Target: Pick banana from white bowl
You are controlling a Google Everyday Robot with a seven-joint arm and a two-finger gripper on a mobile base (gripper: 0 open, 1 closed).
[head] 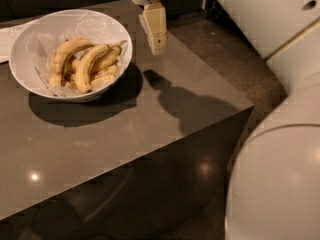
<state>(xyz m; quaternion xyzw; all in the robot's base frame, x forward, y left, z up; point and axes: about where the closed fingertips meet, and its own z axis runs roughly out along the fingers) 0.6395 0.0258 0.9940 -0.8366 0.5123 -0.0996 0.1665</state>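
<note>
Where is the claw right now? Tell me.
The claw hangs at top centre of the camera view, above the table, just right of the bowl.

Cream claw [157, 48] hanging top centre, pointing downward, seemingly tilted slightly

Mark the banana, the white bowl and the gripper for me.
banana [89, 64], camera view, middle of its skin.
white bowl [30, 84], camera view, lower-left wall.
gripper [158, 47], camera view, lower tip, over the table [100, 149] right of white bowl.
</note>
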